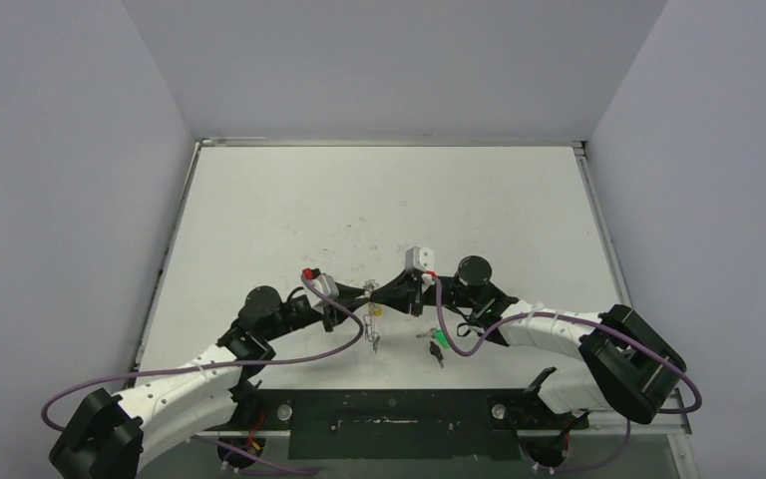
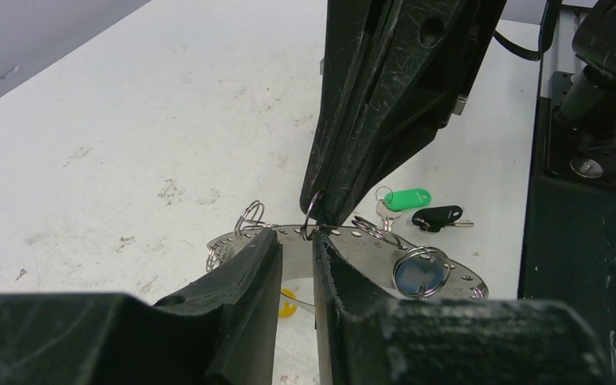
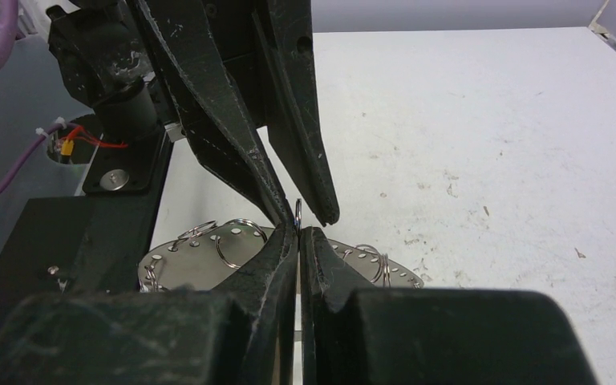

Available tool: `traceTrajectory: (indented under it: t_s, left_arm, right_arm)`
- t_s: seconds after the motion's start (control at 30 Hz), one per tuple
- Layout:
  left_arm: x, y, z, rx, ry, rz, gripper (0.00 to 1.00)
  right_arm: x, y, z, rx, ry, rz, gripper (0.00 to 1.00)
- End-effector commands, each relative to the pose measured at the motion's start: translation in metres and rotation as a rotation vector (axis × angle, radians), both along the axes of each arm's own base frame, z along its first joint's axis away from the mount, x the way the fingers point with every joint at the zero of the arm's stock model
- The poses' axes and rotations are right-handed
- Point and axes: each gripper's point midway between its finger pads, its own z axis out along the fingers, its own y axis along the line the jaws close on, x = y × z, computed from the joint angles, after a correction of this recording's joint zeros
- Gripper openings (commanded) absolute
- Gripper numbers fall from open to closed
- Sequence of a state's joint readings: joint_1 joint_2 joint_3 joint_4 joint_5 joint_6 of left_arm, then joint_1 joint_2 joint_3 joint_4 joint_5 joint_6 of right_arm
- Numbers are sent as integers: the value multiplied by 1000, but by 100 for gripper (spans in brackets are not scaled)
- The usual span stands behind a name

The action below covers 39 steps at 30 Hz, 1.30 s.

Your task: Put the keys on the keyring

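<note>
The keyring here is a flat silvery plate (image 2: pixel 369 245) with holes along its rim and several small split rings, between both grippers (image 1: pixel 371 299). My right gripper (image 3: pixel 298 233) is shut on one small split ring (image 3: pixel 298 210) at the plate's edge. My left gripper (image 2: pixel 297 245) straddles that same ring with its jaws a narrow gap apart; I cannot tell whether they press on it. A blue tag (image 2: pixel 415 277) hangs in a ring on the plate. A yellow key head (image 2: pixel 289 305) shows under it. A green-tagged key (image 2: pixel 409 197) and a black key (image 2: pixel 439 216) lie loose on the table.
The loose green and black keys lie near the table's front edge (image 1: pixel 438 344), just right of the grippers. The black base plate (image 1: pixel 389 424) with the arm mounts runs along the near edge. Purple cables (image 1: pixel 289 361) loop beside both arms.
</note>
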<state>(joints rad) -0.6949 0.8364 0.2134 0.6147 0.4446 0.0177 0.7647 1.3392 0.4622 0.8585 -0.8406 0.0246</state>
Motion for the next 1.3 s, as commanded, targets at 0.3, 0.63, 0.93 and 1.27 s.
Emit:
traceTrajectory:
  t_s: [0.3,0.63,0.93,1.27]
  left_arm:
    - [-7,-12,31,-46,-117,-89,29]
    - [-4,-14,26,52,-117,-111,19]
    - [-5,-13,22,84,-108,-121,20]
    - [-13,-8,10,121,-95,-141,33]
  right_arm:
    - [-3,2,15,43,-52,25,0]
    - [-4,-2,4,-31,-79,34,0]
    - [-4,-3,6,-38,-92,35,0]
    - [-3,-2,7,-22,-82,26,0]
